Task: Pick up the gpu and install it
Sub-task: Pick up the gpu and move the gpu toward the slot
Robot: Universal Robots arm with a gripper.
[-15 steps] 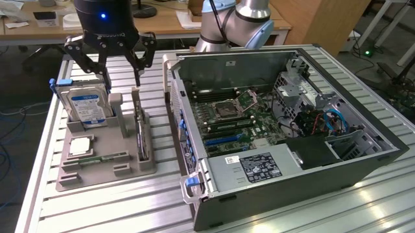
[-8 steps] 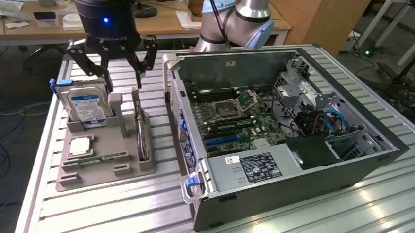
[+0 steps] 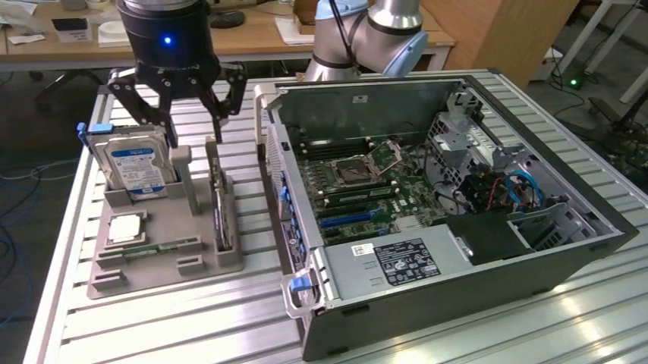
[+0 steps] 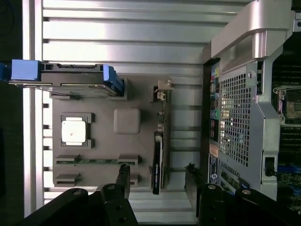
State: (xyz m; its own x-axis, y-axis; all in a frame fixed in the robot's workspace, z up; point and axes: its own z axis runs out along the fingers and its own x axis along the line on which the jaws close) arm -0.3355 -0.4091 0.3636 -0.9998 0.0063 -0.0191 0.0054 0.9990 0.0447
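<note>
Starting at the exterior view's left, the hard drive (image 3: 132, 163) stands upright in the back corner of the grey holder tray (image 3: 152, 273). A processor chip (image 3: 124, 227) lies flat and a green memory stick (image 3: 162, 249) stands on edge nearer the front.

My end effector (image 3: 193, 129) hangs in the upper left of the frame above the back of that tray. Its jaws are spread wide and hold nothing.

The gpu (image 3: 221, 216) sits just right of and below it in the frame, on edge in a slot along the tray's right side and untouched. Its long axis runs from the back of the tray to the front, parallel to the side of the computer case (image 3: 435, 205).

In the wrist view the end effector (image 4: 157, 173) straddles the line of the gpu (image 4: 158, 155), one finger on either side of its thin edge. As I judge it, the card lies straight below and slightly ahead of the jaws.

The case lies open further right, motherboard exposed, close beside the tray.

Everything rests on a slatted aluminium tabletop (image 3: 152, 334). Behind it I see the arm (image 3: 375, 30), a cluttered wooden desk (image 3: 253, 38), and cables on the floor.
</note>
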